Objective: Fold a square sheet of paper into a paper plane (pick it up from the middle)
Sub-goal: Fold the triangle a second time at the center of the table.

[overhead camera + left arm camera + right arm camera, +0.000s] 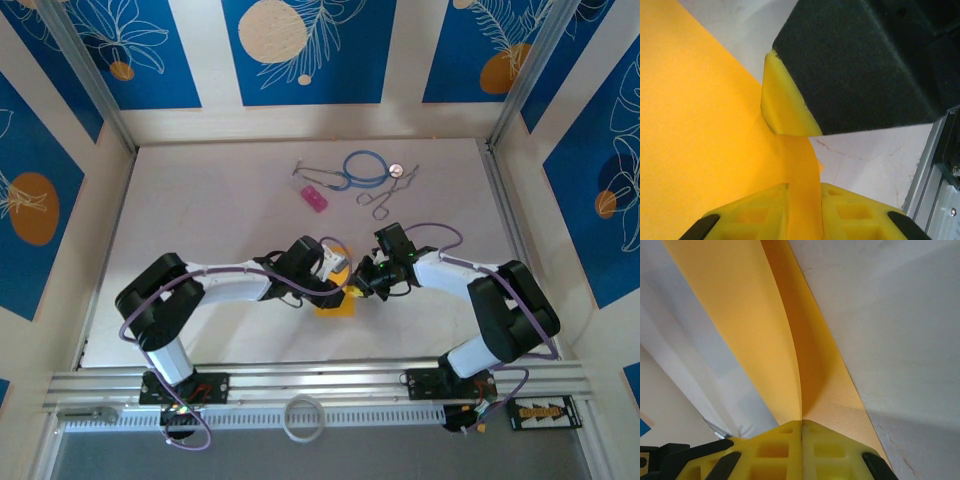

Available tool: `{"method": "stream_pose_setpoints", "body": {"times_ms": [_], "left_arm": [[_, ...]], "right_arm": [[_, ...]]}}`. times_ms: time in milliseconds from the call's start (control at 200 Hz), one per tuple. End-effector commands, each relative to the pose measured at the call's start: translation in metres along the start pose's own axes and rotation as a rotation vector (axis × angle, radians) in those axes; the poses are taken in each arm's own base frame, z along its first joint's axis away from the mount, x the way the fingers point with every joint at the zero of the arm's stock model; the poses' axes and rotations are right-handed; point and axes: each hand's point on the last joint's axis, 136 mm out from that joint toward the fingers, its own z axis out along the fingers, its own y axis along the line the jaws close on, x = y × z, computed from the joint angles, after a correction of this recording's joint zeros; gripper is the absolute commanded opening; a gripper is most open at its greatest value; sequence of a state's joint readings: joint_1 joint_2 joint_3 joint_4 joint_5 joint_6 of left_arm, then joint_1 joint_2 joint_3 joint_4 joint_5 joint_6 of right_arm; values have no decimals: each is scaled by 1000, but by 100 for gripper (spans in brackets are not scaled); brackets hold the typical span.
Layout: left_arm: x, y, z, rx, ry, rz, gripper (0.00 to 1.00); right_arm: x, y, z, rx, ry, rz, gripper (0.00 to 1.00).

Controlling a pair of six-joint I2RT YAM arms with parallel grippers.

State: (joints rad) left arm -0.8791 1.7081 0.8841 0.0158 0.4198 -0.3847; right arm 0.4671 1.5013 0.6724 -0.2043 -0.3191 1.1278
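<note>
The square sheet of paper is orange-yellow and lies with a fold raised between my two grippers near the table's front centre. My left gripper reaches in from the left. In the left wrist view its yellow fingers stand a narrow gap apart, and a raised flap of the paper runs through that gap. My right gripper comes from the right. Its jaws are pressed together on a fold of the paper, which fans out from the seam. One right fingertip touches the sheet just ahead of the left fingers.
At the back of the table lie a small pink block, a blue looped cord and metal scissors. A white ring rests on the front rail. The aluminium rail runs close by on the right.
</note>
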Motion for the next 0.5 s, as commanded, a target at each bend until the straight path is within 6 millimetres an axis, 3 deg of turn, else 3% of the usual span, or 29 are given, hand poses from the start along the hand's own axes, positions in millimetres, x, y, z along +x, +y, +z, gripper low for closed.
{"method": "stream_pose_setpoints", "body": {"times_ms": [0, 295, 495], "left_arm": [[-12, -12, -14, 31, -19, 41, 20], [-19, -12, -13, 27, -45, 37, 20], [-18, -12, -12, 29, -37, 40, 11]], "right_arm": [[2, 1, 0, 7, 28, 6, 5], [4, 1, 0, 12, 35, 0, 6], [4, 2, 0, 9, 33, -5, 6]]}}
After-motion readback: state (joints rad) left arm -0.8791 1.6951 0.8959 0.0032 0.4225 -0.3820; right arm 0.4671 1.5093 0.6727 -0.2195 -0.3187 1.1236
